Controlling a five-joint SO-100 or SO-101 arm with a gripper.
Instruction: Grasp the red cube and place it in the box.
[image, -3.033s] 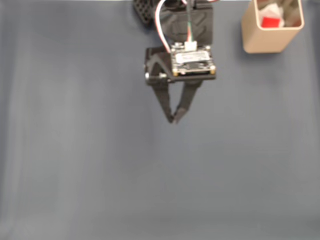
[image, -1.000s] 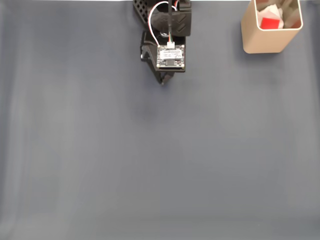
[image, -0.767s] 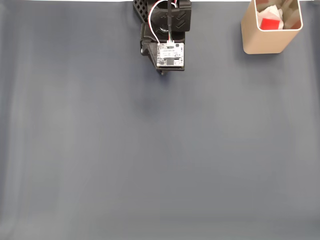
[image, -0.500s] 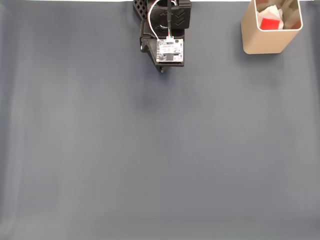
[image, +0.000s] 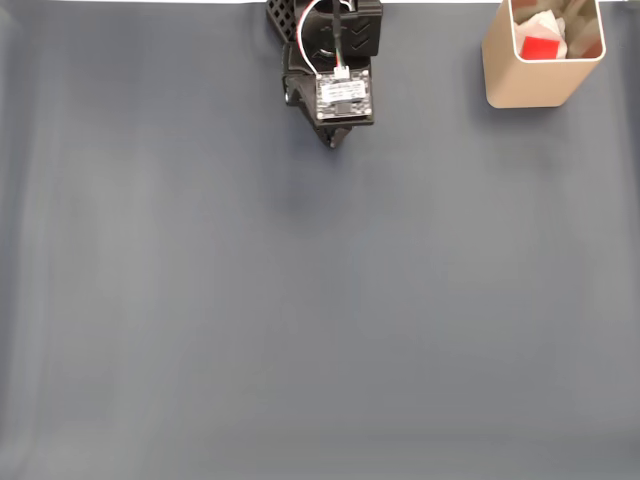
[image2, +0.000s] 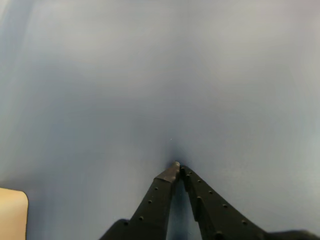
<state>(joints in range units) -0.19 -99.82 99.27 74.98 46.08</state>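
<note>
Since the red cube already lies inside the box at the top right corner of the fixed view, beside some pale contents, we judge the placing done; the arm sits folded at the top edge, well apart from the box, which reads as a parked pose; in the wrist view the jaws meet at their tips with nothing between them, so the gripper is closed and empty, poised over bare grey surface; a beige corner of the box shows at that view's lower left.
</note>
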